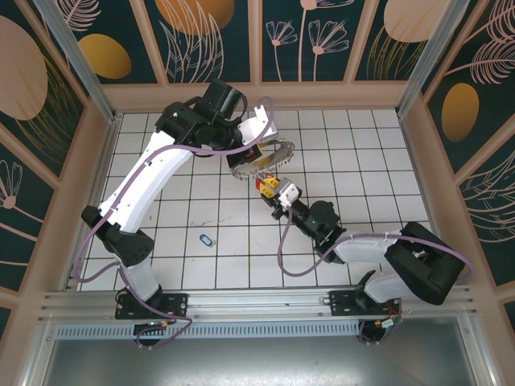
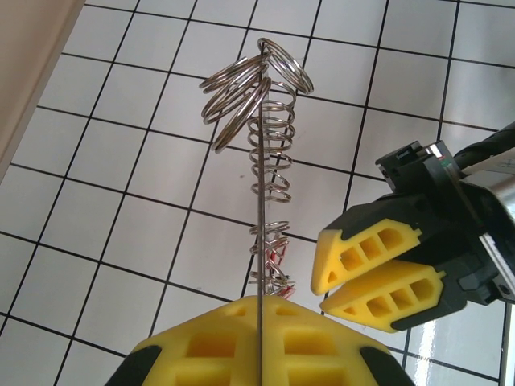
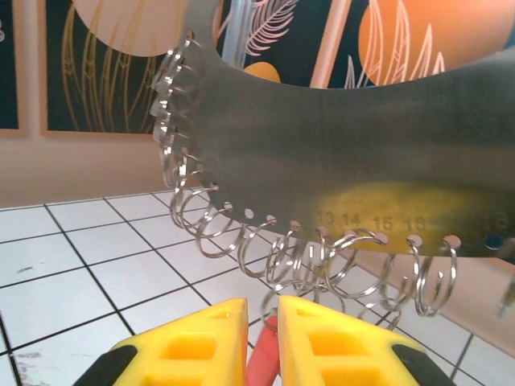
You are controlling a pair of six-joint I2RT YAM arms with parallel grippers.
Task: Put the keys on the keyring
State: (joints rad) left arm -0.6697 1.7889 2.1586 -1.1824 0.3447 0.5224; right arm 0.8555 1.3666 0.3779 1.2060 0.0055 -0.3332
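Observation:
The keyring (image 1: 275, 153) is a flat metal loop with small split rings all round its rim, held up above the tiles at the back centre. My left gripper (image 1: 256, 154) is shut on it. In the left wrist view the keyring (image 2: 261, 161) shows edge-on between the yellow fingers (image 2: 217, 346). Just below it, my right gripper (image 1: 271, 188) is part open by a red key (image 3: 262, 366), whose own ring touches the hanging split rings of the keyring (image 3: 322, 137). A blue key (image 1: 207, 239) lies on the floor to the left of centre.
White tiled floor (image 1: 225, 265) inside a walled pen with patterned panels. The right gripper's yellow fingers (image 2: 378, 273) stand close beside the left gripper (image 2: 261, 299). Both arms meet near the back centre.

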